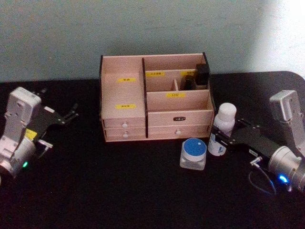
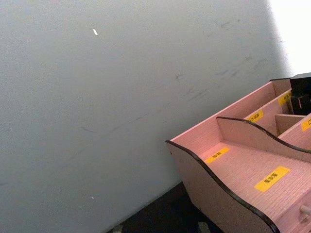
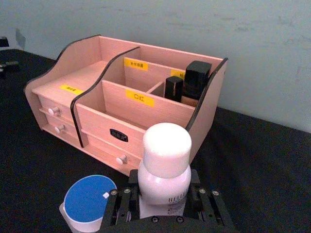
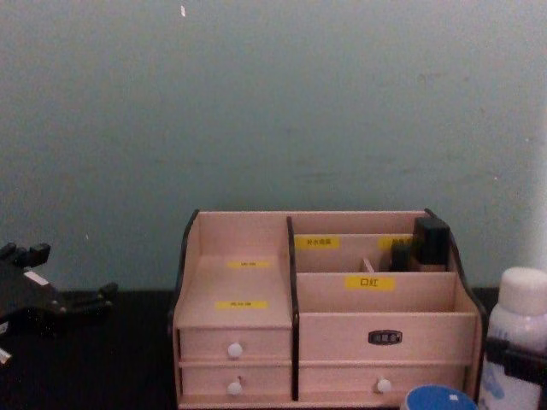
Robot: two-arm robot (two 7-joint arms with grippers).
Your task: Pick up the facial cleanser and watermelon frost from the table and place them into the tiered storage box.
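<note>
The facial cleanser [image 1: 224, 121], a tall white bottle with a rounded cap, stands upright on the black table just right of the tiered storage box [image 1: 124, 102]. My right gripper [image 1: 220, 142] is shut on the bottle's upper body; in the right wrist view its fingers [image 3: 127, 196] press both sides of the facial cleanser [image 3: 165, 160]. The watermelon frost [image 1: 194, 152], a clear jar with a blue lid, sits on the table in front of the box, close to the bottle's left. My left gripper [image 1: 69, 113] rests open at the far left of the table, well away from the box.
Two dark bottles [image 1: 198, 76] stand in the box's rear right compartment; its other stepped compartments hold nothing. A plain wall rises close behind the box. Bare black tabletop [image 1: 119, 181] lies in front of the box and around the left arm.
</note>
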